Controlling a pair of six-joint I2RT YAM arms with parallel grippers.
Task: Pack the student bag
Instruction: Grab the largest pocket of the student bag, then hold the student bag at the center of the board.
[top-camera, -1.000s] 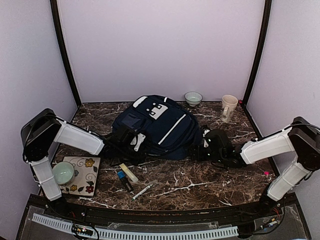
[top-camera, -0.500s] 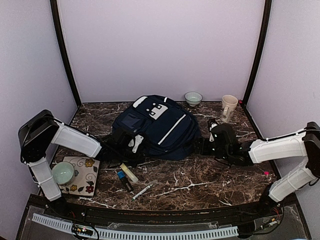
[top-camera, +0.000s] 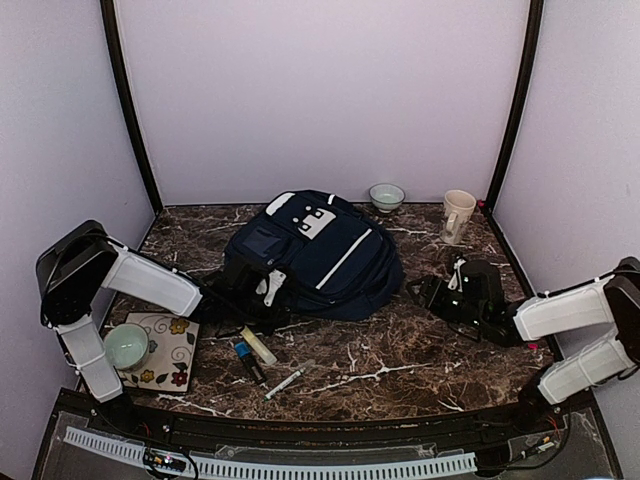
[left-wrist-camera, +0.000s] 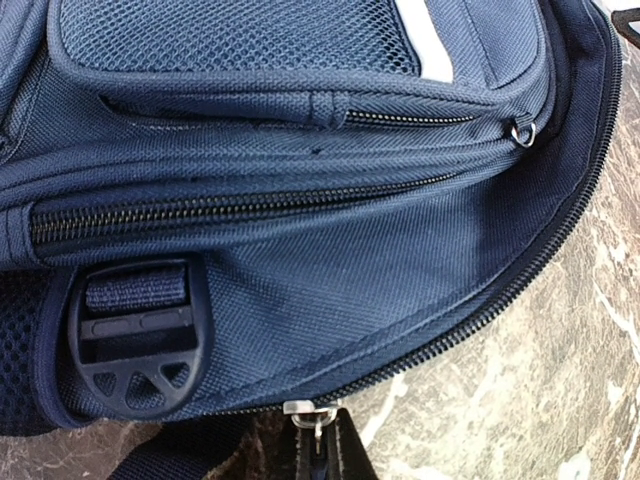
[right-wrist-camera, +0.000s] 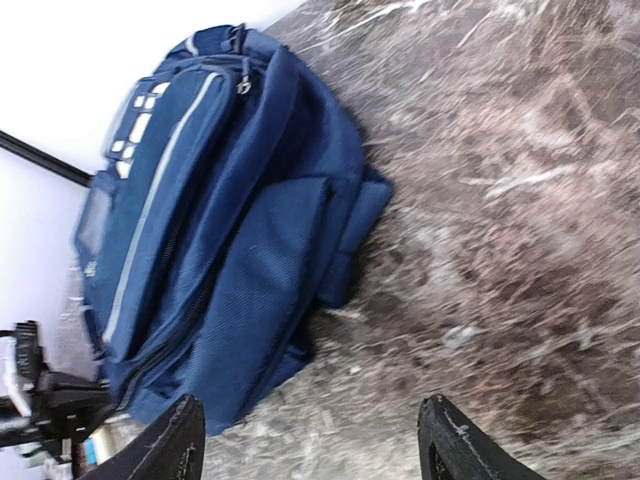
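The student bag (top-camera: 320, 255) is a navy backpack with white stripes, lying flat at the middle back of the table. My left gripper (top-camera: 262, 298) is at its near-left edge. In the left wrist view that gripper (left-wrist-camera: 320, 455) is shut on the metal zipper pull (left-wrist-camera: 314, 415) at the end of the bag's (left-wrist-camera: 300, 300) long zipper. My right gripper (top-camera: 425, 292) hovers to the right of the bag, a short gap away. In the right wrist view it (right-wrist-camera: 312, 420) stands open with only marble between its fingers, and the bag (right-wrist-camera: 220, 230) lies ahead.
A cream mug (top-camera: 457, 215) and a small bowl (top-camera: 386, 196) stand at the back right. A green cup (top-camera: 127, 345) sits on a floral tile (top-camera: 175, 350) at the near left. A yellow marker (top-camera: 257, 345), a dark marker (top-camera: 247, 362) and a white pen (top-camera: 290, 379) lie in front of the bag.
My right gripper has drawn back to the right, away from the bag's right side. The left gripper has stayed at the bag's near-left edge.
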